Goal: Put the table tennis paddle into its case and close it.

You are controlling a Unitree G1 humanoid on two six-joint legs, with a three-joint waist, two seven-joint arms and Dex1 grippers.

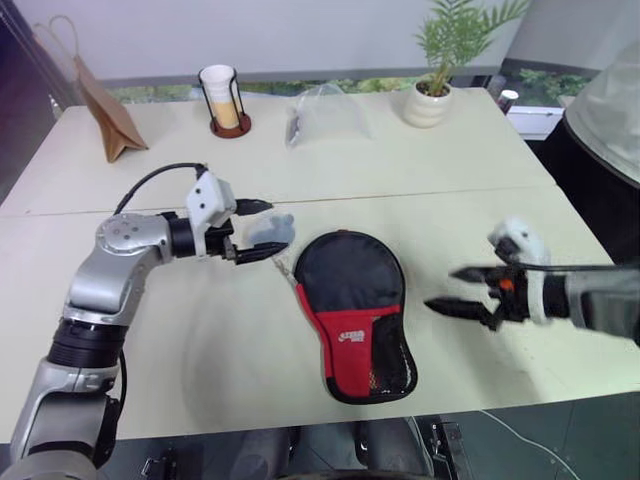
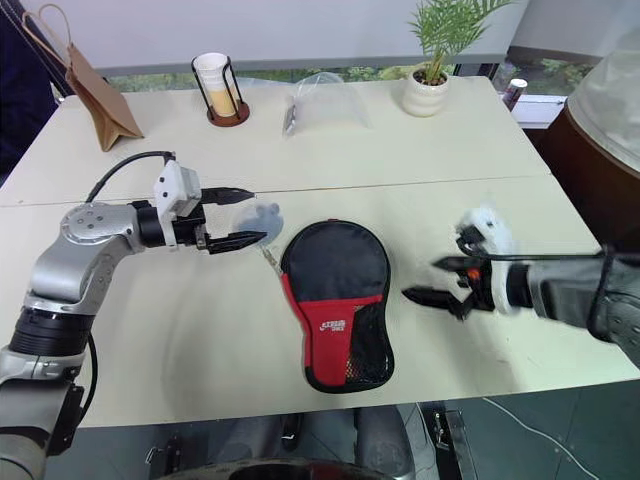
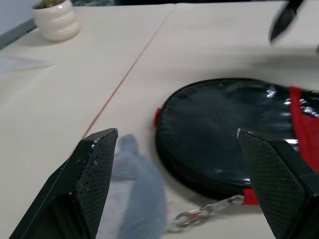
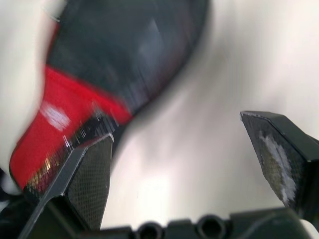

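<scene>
Case (image 1: 355, 315) flat on table | left gripper (image 1: 262, 230) open | right gripper (image 1: 450, 290) open

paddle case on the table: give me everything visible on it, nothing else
The case is a paddle-shaped black fabric pouch lying flat on the pale table, round end away from the robot, narrow end toward it. The near half carries a red panel with a small logo beside a black mesh pocket. It looks closed all round, though the zip line is too fine to confirm. A short chain at its far-left edge leads to a grey fluffy charm resting on the table. Neither tool touches it.
</scene>
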